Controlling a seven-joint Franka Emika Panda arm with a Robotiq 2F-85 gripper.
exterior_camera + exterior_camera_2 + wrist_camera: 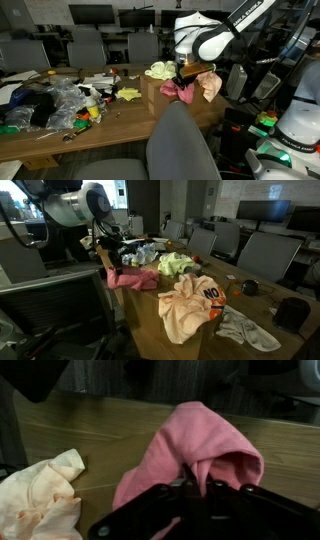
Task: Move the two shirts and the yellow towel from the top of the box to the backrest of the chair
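Tool [192, 488] clenched on a bunched fold of the pink shirt [195, 445]; peach-cream shirt [40, 495] just beside it

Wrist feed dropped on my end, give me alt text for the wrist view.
The end effector is shut on a bunched fold of the pink shirt at the bottom of the frame. The peach shirt lies crumpled at lower left, apart from it, on a cardboard box.

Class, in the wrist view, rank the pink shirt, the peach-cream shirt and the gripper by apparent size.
Largest: pink shirt.
Then gripper, then peach-cream shirt; the frame edge crops both.
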